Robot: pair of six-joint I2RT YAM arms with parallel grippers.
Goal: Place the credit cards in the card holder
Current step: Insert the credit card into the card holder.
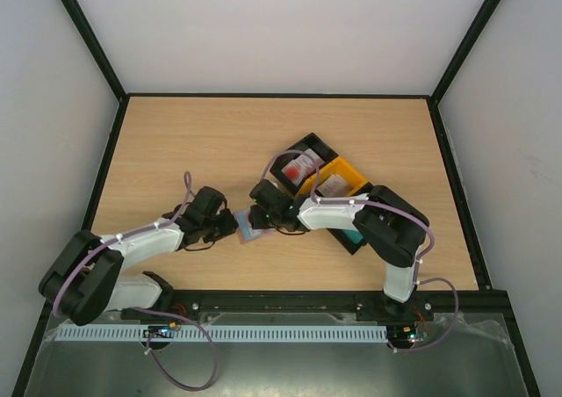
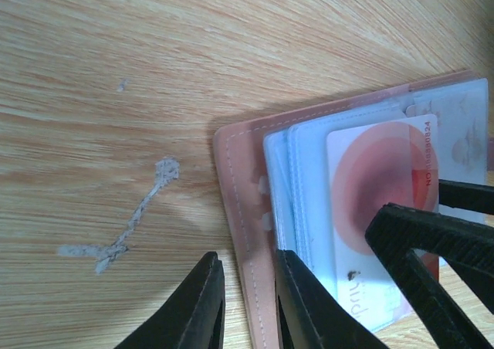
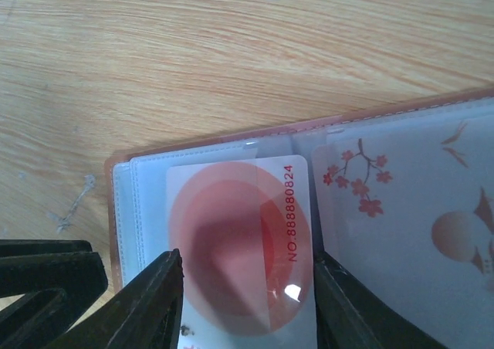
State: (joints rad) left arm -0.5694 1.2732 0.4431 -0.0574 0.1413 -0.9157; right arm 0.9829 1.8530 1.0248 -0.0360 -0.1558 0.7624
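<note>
- Top external, around the right gripper (image 1: 263, 214): tips over the card holder (image 1: 249, 230), with the left gripper (image 1: 221, 224) just beyond the holder on its far side. Both about equally near. Too small here to read either opening. Back along the right arm, more credit cards (image 1: 303, 164) in a black tray (image 1: 312, 139) and a yellow tray (image 1: 356, 176).
- Left wrist, at the left gripper (image 2: 248, 260): nearly closed, only a narrow gap, straddling the holder's brown outer edge (image 2: 235, 179). Cannot tell whether clamped on that edge or merely pinning it to the wooden table (image 2: 116, 94). Right of the fingers, pale pockets, then a white card with a red disc (image 2: 386, 187), with black fingers reaching in from the far right.
- Right wrist, at the right gripper (image 3: 248, 260): part open over the red-disc card (image 3: 239, 233), a finger near each of its two long edges. Long axis pointing straight ahead off the tips, across the holder's pale inner face (image 3: 147, 210) towards its far brown border. Depth under the clear film hard to tell.
- Judged from this: probably a straight push ahead along that axis, braced by the left gripper low on the left.
</note>
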